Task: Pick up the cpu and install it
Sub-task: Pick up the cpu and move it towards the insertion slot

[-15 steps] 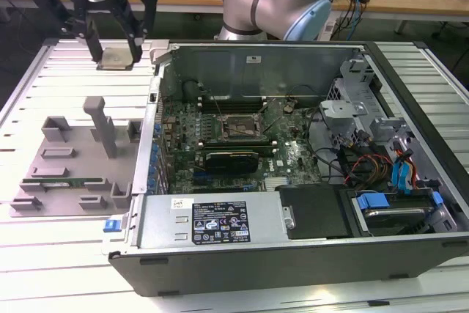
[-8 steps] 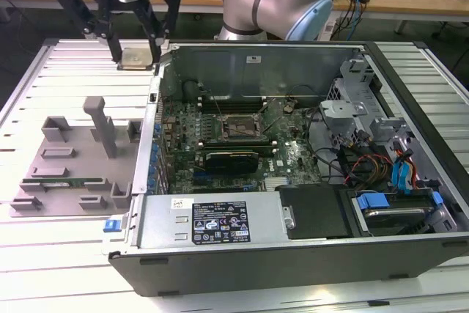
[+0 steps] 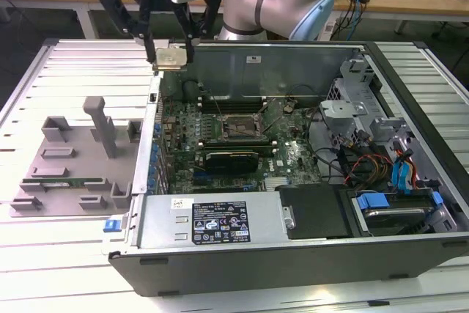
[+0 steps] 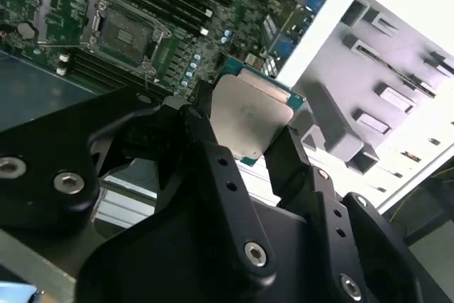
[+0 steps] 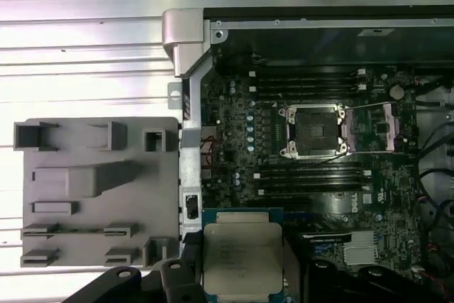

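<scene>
The cpu (image 3: 170,59) (image 4: 250,115) (image 5: 242,257), a flat square chip with a silvery top plate, hangs in the air with my gripper (image 3: 170,56) (image 4: 245,136) (image 5: 241,274) shut on it. In the exterior view it is held above the far left corner of the open computer case (image 3: 256,254). The empty cpu socket (image 3: 240,128) (image 4: 126,33) (image 5: 312,130), with its latch frame open, sits on the green motherboard (image 3: 293,159) inside the case, to the exterior view's right of the chip and lower.
A grey fixture block (image 3: 73,159) (image 5: 92,189) with slots lies on the slatted metal table at the exterior view's left. A black card (image 3: 231,159) stands in the motherboard near the socket. Drive cages, blue connectors and cables (image 3: 381,166) crowd the case's right side.
</scene>
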`<state>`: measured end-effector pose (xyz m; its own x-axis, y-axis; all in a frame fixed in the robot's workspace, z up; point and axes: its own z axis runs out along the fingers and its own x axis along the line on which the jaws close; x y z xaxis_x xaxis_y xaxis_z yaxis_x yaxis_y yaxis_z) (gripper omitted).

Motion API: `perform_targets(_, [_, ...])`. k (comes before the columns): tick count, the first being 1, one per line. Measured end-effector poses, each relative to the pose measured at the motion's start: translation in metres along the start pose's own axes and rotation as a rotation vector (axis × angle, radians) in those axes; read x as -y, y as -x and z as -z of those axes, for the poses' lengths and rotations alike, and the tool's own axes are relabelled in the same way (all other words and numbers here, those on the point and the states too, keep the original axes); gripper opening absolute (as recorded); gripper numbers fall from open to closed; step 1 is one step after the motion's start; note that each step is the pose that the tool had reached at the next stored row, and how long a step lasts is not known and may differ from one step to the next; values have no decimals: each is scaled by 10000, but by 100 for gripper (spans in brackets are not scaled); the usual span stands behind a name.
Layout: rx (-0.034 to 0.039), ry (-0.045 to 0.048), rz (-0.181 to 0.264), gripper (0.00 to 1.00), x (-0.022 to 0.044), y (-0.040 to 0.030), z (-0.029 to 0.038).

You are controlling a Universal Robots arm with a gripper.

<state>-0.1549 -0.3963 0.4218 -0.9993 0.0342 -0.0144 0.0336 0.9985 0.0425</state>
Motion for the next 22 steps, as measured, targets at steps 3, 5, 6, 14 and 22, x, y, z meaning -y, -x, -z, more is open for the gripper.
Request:
perform_targets(3, [0, 0, 0, 54, -2, 93, -1])
perform_targets(5, [-1, -1, 0, 54, -5, 196, -3])
perform_targets(6, [0, 0, 0, 54, -7, 254, -4])
perform_targets(14, [0, 0, 0, 54, -17, 651, -10])
perform_targets(22, [-1, 2, 1, 54, -21, 891, -59])
